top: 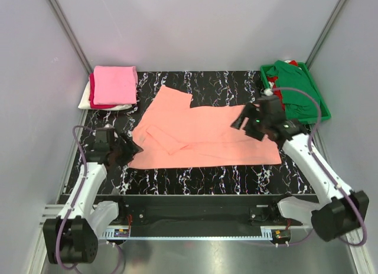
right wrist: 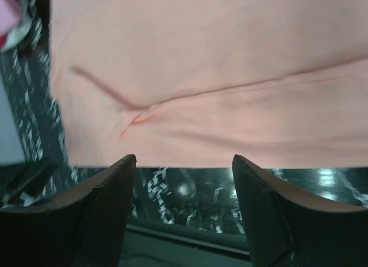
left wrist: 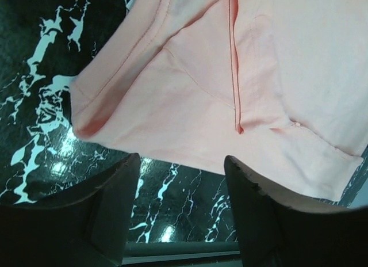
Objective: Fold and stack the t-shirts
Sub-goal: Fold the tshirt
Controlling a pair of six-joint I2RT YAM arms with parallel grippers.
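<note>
Salmon-peach t-shirt; bright pink t-shirt far-left corner; dark green t-shirt far-right corner; counter black, white marble veins.

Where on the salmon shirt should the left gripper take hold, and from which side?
Probably the near-left corner of the salmon shirt, approached from the left and kept low along the table. The cloth ends there in a free edge lying flat on the table. The open left gripper faces that edge, with nothing between its fingers.
</note>
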